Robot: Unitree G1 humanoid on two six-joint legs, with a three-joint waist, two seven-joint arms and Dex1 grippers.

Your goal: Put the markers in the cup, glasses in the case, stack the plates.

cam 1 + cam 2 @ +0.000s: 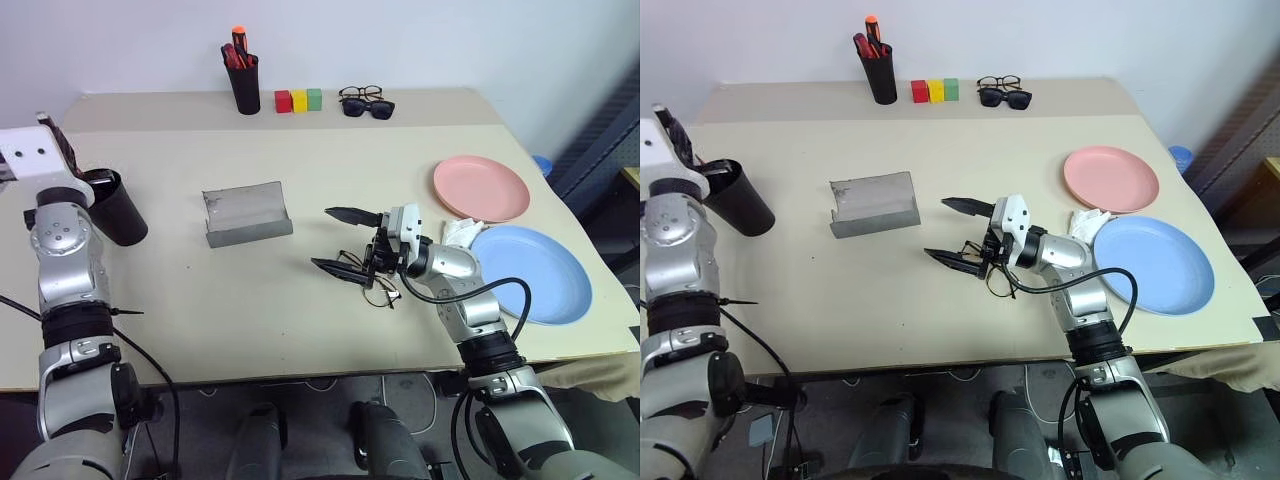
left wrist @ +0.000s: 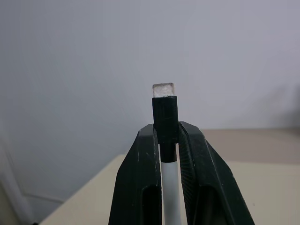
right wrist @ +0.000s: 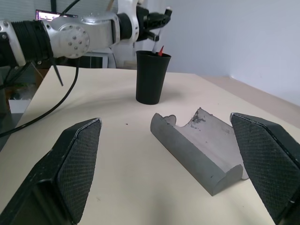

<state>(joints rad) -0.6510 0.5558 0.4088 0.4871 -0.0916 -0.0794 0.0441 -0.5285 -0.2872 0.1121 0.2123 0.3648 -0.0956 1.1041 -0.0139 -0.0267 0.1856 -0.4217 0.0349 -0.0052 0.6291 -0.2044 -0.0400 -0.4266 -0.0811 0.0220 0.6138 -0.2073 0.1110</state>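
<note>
Black marker (image 2: 165, 123) stands clamped in the left gripper (image 2: 167, 140), its long axis across the fingers, above the cup (image 3: 152, 76). Right gripper (image 1: 340, 240), spread wide, points left over the glasses (image 1: 377, 285).

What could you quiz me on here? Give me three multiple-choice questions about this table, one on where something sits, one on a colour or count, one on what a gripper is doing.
1. Where do the wire-rimmed glasses lie?
A. in the grey case
B. on the table under the right gripper
C. on the blue plate

2. How many small coloured blocks stand beside the pen holder?
A. two
B. three
C. five

3. What is the left gripper doing?
A. gripping a black marker
B. standing open
C. holding the cup

Answers:
1 B: they rest on the table below the open right gripper, while the grey case lies open.
2 B: red, yellow, green.
3 A: the fingers clamp a black marker, seen in the left wrist view.
</note>
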